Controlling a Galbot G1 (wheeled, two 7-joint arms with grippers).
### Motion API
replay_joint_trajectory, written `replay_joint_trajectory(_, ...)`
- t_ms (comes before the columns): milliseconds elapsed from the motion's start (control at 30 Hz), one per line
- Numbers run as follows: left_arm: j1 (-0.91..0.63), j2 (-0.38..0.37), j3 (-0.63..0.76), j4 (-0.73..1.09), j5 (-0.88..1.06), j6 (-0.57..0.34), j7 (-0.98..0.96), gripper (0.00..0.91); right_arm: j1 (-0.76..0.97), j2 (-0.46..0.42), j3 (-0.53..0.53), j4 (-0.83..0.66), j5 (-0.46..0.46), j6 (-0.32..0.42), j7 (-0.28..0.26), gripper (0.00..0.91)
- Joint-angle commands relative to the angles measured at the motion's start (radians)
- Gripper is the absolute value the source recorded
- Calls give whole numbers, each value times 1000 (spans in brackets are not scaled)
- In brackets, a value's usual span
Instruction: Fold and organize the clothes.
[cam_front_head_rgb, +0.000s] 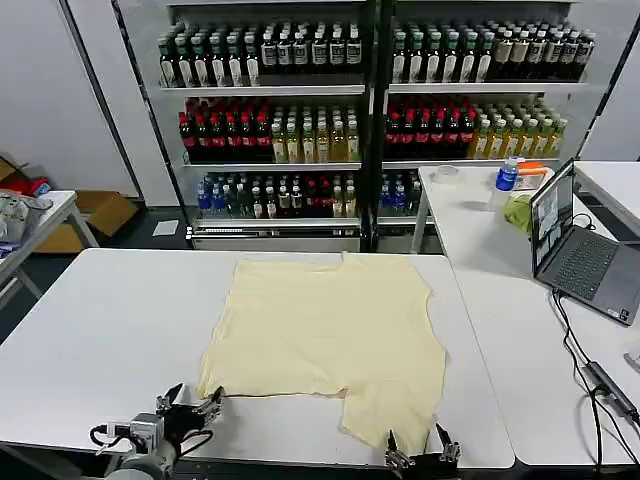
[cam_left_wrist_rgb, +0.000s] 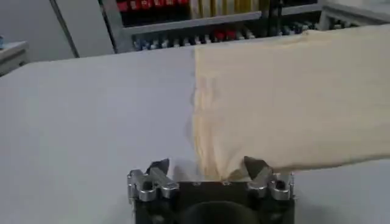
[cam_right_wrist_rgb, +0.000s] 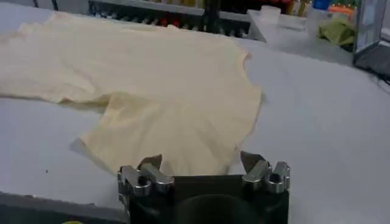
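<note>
A white tabletop (cam_front_head_rgb: 100, 330) stands before shelves (cam_front_head_rgb: 370, 90) of bottled drinks, with a second table (cam_front_head_rgb: 480, 240) at the right carrying a laptop (cam_front_head_rgb: 575, 250), a bottle (cam_front_head_rgb: 507, 178) and a green cloth (cam_front_head_rgb: 518, 212). The shirt (cam_front_head_rgb: 325, 335) lies flat and spread mid-tabletop, its long axis running from left to right; no label or writing is readable. The left claw (cam_front_head_rgb: 188, 402) sits wide open at the shirt's near-left corner, and the right claw (cam_front_head_rgb: 421, 455) gapes wide at the sleeve on the near-right edge.

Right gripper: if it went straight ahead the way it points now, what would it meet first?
The right gripper, open, points at the near edge of the pale yellow T-shirt on the white table; it would likely meet that sleeve edge first, though depth is unclear.
</note>
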Motion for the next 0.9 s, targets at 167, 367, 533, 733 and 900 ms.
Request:
replay_joint_trajectory(167,-9,15,-3,20,-21,15,10,10,-7,5,-5,-2,13,-7,1,0)
replay_joint_trajectory(367,-5,15,-4,14,-25,14,18,10,-17,11,-8,9,10,-4,-2,0)
replay_joint_trajectory(533,-4,16,-6,6,-30,13,23,10,-30,13,-6,23,5,4,-8,0)
replay_joint_trajectory(733,15,18,-20,-29,-32,3,22,10,-57,13,-2,65,-17,40,-23,0)
replay_joint_trajectory(900,47,17,-44,-99,-31,-3,22,10,-103,6,6,135,-33,66,-39,0)
